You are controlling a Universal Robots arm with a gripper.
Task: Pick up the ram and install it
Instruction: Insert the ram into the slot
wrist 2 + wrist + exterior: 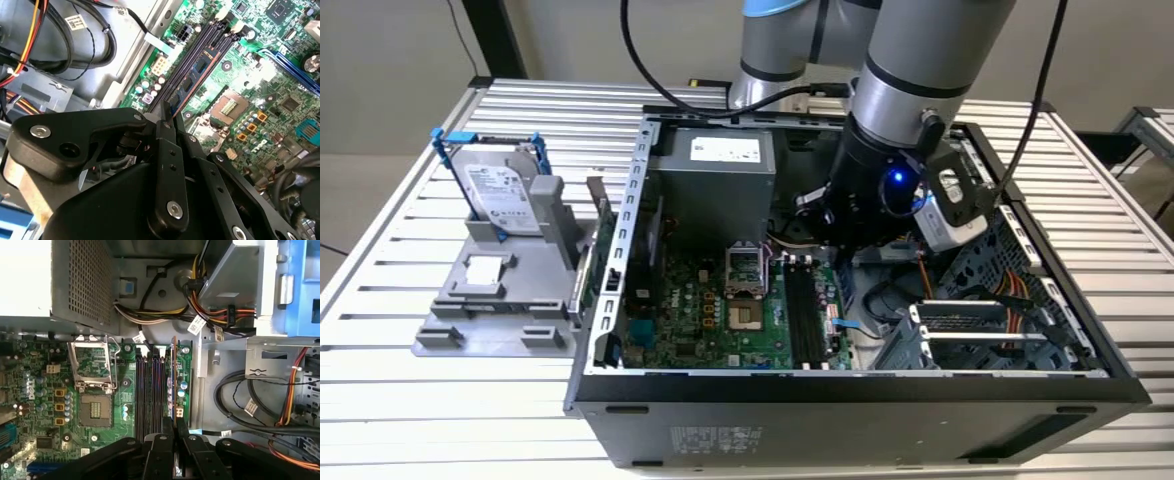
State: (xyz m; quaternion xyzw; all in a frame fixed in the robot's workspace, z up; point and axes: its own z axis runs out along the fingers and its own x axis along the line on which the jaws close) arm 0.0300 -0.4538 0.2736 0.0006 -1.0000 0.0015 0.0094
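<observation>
The ram is a thin bluish board seen on edge, with dark chips along its face. My gripper is shut on its near end. In the first wrist view the ram runs parallel to the long black slots, just beside the outermost one on the side towards the drive bay, and the gripper pinches it between both fingers. Whether the ram touches the slot I cannot tell. In the exterior view the arm's wrist reaches down into the open computer case above the slots.
The motherboard carries an open processor socket beside the slots. A grey power supply stands at the back of the case. Cable bundles fill the drive bay side. A silver hard drive in a blue frame stands outside the case on a grey stand.
</observation>
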